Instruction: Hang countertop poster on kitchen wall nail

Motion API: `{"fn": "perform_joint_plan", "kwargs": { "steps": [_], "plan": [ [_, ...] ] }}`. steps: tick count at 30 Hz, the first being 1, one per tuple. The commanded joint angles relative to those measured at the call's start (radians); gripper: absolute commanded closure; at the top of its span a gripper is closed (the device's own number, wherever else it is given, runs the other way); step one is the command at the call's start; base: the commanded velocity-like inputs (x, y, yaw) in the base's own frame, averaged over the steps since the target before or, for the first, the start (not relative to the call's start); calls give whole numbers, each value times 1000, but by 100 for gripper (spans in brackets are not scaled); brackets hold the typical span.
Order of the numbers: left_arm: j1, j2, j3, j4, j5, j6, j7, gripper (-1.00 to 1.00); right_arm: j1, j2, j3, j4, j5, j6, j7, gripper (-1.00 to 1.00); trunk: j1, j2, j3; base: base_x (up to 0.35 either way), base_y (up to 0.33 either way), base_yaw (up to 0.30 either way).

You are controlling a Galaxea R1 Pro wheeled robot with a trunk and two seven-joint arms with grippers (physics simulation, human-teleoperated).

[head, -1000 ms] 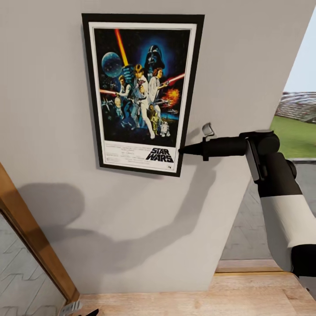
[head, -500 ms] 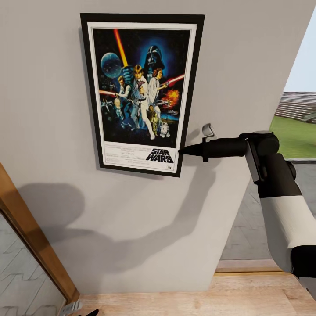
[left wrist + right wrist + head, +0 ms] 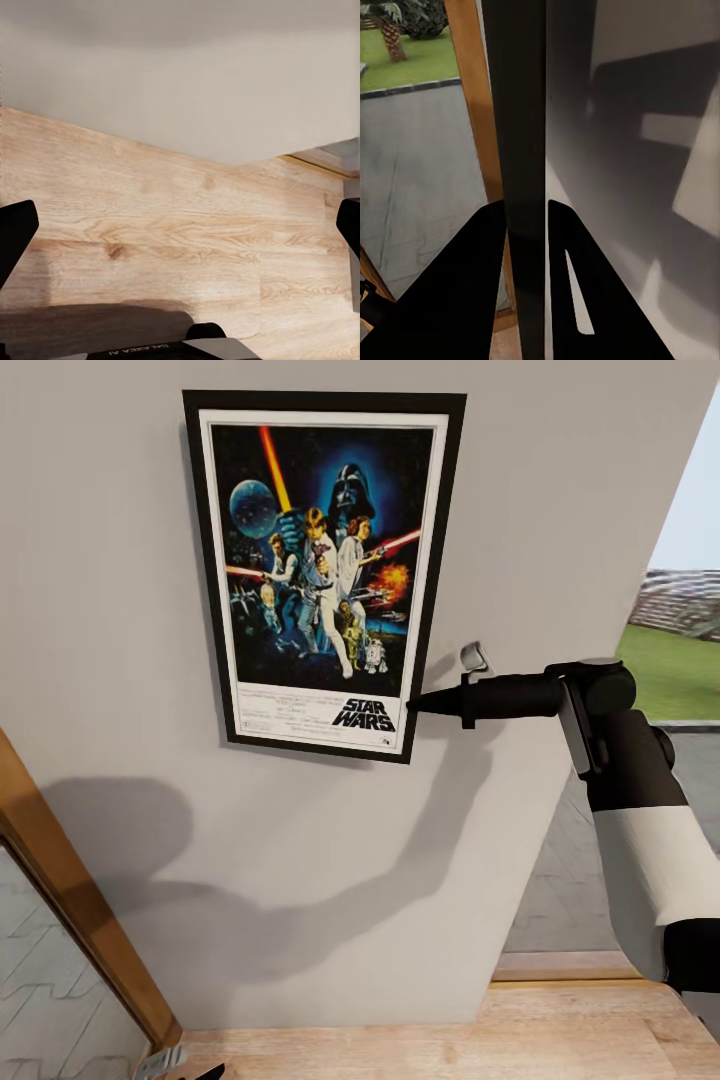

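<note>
A: Left gripper point(image 3: 180, 225)?
B: Fingers point(image 3: 15, 229) spread apart, gripping nothing, hanging over the wood floor point(image 3: 150, 225).
A: Poster point(image 3: 322, 570)?
B: Held a little off the wall point(image 3: 120, 610), upright.
A: Right gripper point(image 3: 415, 703)?
B: Pinching the poster's frame at its lower right edge, fingers point(image 3: 472, 300) clamped either side of it.

The small print under the picture on the poster point(image 3: 322, 570) is too small to read. The nail behind it is hidden, so how it hangs cannot be told. The left end effector point(image 3: 180, 232) is cut off: only two dark fingertips point(image 3: 15, 232) show at opposite edges.
</note>
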Motion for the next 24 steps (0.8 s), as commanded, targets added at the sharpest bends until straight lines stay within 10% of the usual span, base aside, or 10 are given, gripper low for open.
{"fn": "perform_joint_plan", "kwargs": {
  "steps": [1, 24],
  "plan": [
    [-1, 1, -8, 2, 10, -5, -2, -100, -1, -1, 1, 0, -1, 12, 4, 100, 1, -2, -2, 0, 3, 0],
    [-1, 1, -8, 2, 10, -5, -2, -100, -1, -1, 1, 0, -1, 12, 4, 100, 1, -2, -2, -15, 36, 0]
  ]
}}
